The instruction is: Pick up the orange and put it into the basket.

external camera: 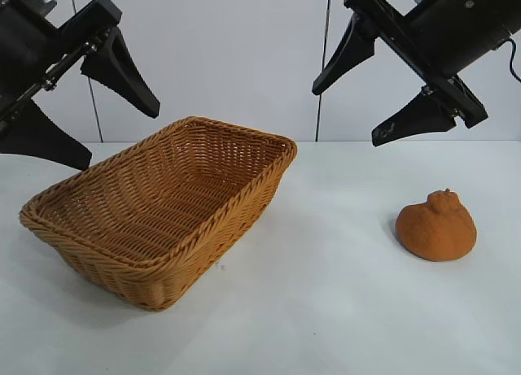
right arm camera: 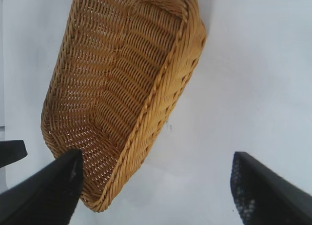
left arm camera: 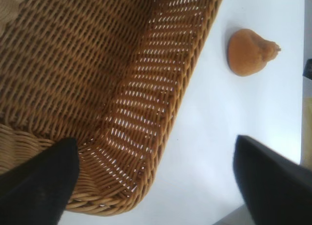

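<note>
On your right the orange [external camera: 436, 227] sat knob-up, well apart from the basket [external camera: 155, 265], whose long axis ran diagonally; right gripper [external camera: 354, 108] and left gripper [external camera: 122, 135] hung wide-jawed.

Plain white matte tabletop [external camera: 326, 310] fills the lower part of the exterior view, smooth, no cloth or markings apart from a tiny dark speck near the middle. Behind it a white panelled wall [external camera: 236, 50], flat and bare, split by thin dark vertical seams [external camera: 324, 66]; one seam left of centre, one right of centre. Wall meets the table's far edge in a straight horizontal line. Light is even, diffuse, from above; soft grey shadows on the tabletop. Wrist views show the same white surface [right arm camera: 253, 78]. No floor or window visible.
</note>
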